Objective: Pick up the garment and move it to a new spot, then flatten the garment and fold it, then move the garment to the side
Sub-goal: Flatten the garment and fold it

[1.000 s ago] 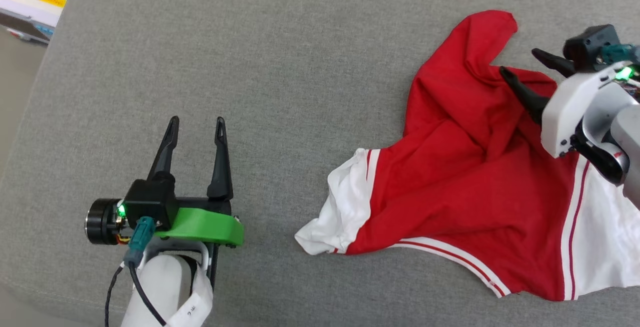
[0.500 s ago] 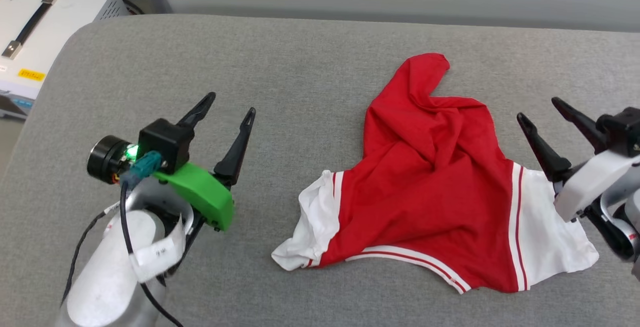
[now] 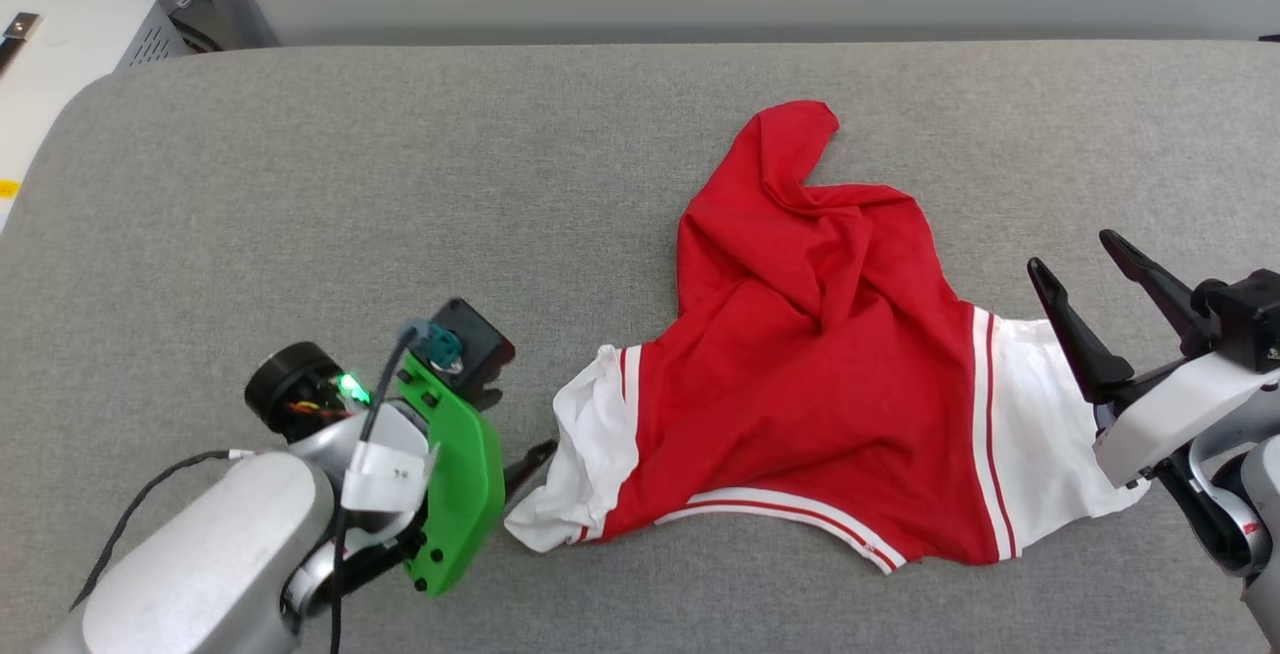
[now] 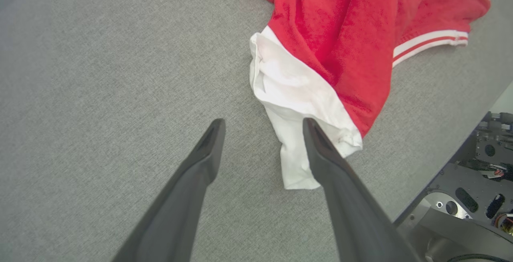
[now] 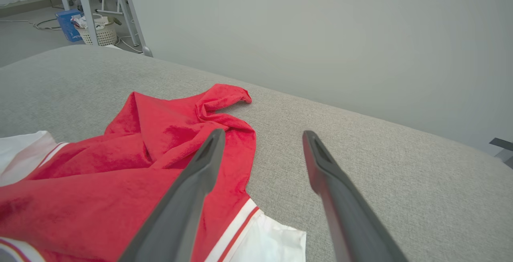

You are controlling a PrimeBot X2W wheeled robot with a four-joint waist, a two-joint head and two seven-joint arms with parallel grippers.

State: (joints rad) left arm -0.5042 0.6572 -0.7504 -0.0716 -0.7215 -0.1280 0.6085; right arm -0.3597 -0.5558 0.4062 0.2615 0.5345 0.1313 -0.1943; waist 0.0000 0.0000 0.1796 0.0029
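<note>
A: Where's the shirt (image 3: 810, 384)?
B: Crumpled on the grey cushion (image 3: 350, 184), centre toward 3 o'clock in head view. Not flat, no fold.
A: Grippers?
B: Both spread wide, empty. Left gripper (image 4: 262, 122) at 7 o'clock, one fingertip over the white sleeve (image 4: 292, 101) edge, contact unclear. Probably lining up a pinch to spread it. Right gripper (image 3: 1072, 254) at 3 o'clock, raised beside the other sleeve (image 3: 1040, 434).
A: Containers?
B: White basket (image 5: 98, 33) on the floor, far back. Contents too small to tell.
</note>
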